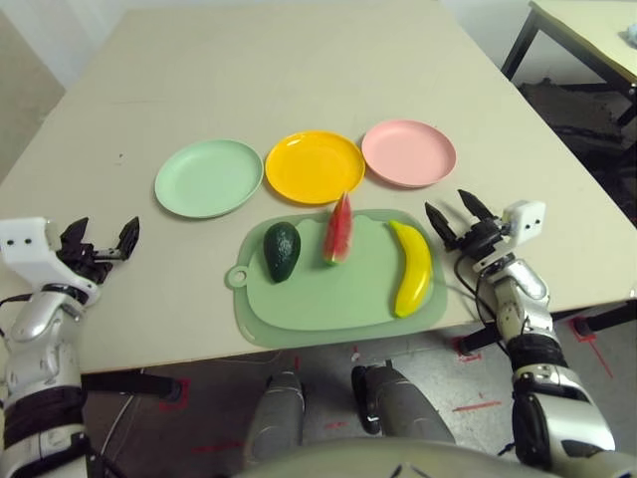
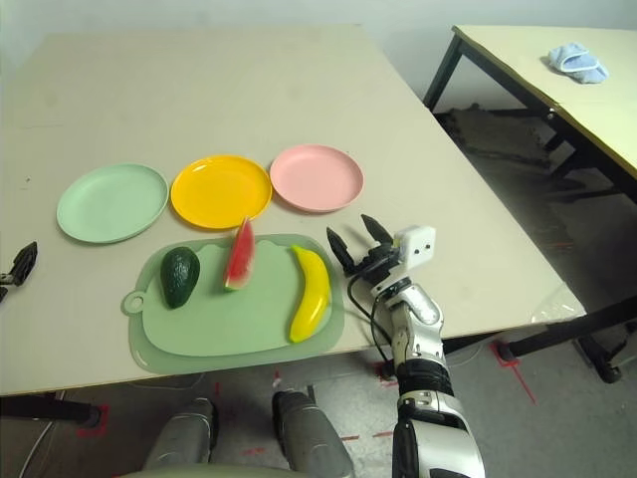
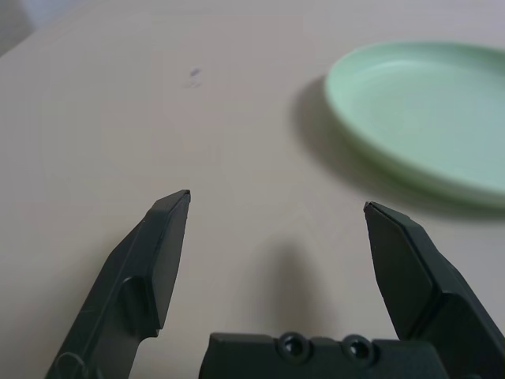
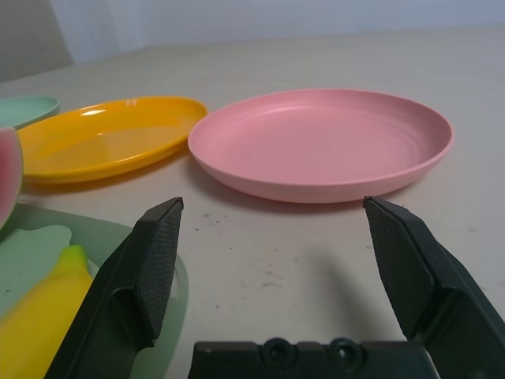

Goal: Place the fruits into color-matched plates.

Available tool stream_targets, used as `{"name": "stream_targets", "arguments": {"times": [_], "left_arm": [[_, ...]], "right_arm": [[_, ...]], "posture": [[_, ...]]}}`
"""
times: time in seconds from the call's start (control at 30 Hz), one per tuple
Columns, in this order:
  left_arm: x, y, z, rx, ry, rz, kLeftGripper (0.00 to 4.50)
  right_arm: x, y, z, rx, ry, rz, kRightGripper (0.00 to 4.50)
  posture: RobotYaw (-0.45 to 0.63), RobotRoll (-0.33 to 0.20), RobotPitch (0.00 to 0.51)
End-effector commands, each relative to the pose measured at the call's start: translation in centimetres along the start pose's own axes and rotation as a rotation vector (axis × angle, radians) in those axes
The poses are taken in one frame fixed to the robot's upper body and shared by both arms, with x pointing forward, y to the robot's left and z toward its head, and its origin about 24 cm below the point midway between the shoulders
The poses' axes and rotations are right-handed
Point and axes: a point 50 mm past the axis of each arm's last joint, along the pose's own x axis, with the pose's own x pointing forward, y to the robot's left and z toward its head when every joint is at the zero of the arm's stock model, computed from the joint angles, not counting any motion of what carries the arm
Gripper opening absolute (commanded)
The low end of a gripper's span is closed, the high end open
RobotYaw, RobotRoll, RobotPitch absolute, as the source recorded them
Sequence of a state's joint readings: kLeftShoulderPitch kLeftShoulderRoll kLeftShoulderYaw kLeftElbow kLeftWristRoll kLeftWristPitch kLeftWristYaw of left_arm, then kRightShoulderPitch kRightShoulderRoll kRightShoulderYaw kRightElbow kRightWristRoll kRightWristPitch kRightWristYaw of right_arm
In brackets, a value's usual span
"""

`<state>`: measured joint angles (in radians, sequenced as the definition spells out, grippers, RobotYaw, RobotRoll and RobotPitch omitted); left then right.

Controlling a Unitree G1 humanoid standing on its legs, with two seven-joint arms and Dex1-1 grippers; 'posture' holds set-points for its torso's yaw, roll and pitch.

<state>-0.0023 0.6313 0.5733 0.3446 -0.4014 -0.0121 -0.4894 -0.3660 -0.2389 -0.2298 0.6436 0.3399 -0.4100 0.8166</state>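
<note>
Sorting not begun: avocado (image 1: 282, 251), watermelon (image 1: 338, 234) and banana (image 1: 413, 269) lie on the mat (image 1: 309, 304), all three plates (green (image 1: 209, 179), yellow (image 1: 315, 167), pink (image 1: 408, 153)) bare, left gripper (image 1: 103, 237) and right gripper (image 1: 460, 220) spread, empty.

And we're in what looks like a lab or robotics test room: a big, plain beige table (image 1: 199, 70) up front, dark-legged, on a bare grey floor (image 2: 518, 398) dotted with strips of red marking tape (image 2: 516, 382)! Loose cables (image 1: 121, 423) trail below at the near left, pale plain walls (image 2: 299, 12) rise at the far side, and a second table (image 2: 518, 60) stands off to the right, a blue cloth (image 2: 578, 63) on top!
</note>
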Motion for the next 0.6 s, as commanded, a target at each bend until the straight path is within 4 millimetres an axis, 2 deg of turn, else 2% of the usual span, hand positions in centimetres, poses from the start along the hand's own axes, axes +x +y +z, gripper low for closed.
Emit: {"name": "stream_targets", "arguments": {"times": [0.03, 0.23, 0.4, 0.5, 0.6], "left_arm": [[0.0, 0.8, 1.1, 0.014, -0.019, 0.024, 4.50], [0.5, 0.3, 1.1, 0.000, -0.032, 0.016, 4.50], [0.6, -0.7, 0.7, -0.018, -0.033, -0.005, 4.50], [0.9, -1.0, 1.4, -0.060, -0.078, -0.068, 4.50], [1.3, -2.2, 3.2, -0.050, -0.130, -0.292, 4.50]], "right_arm": [[0.0, 0.7, -0.9, 0.028, 0.027, 0.011, 4.48], [0.0, 0.5, -0.7, 0.021, 0.031, 0.022, 4.48], [-0.9, -0.8, -0.4, 0.005, 0.044, -0.018, 4.48], [-1.5, -1.9, -0.1, -0.019, 0.065, -0.043, 4.48], [-2.2, -3.5, 0.2, -0.049, 0.108, -0.113, 4.48]], "posture": [[0.10, 0.000, 0.169], [0.09, 0.000, 0.169], [0.08, 0.000, 0.161], [0.06, 0.000, 0.151], [0.06, 0.000, 0.147]]}}
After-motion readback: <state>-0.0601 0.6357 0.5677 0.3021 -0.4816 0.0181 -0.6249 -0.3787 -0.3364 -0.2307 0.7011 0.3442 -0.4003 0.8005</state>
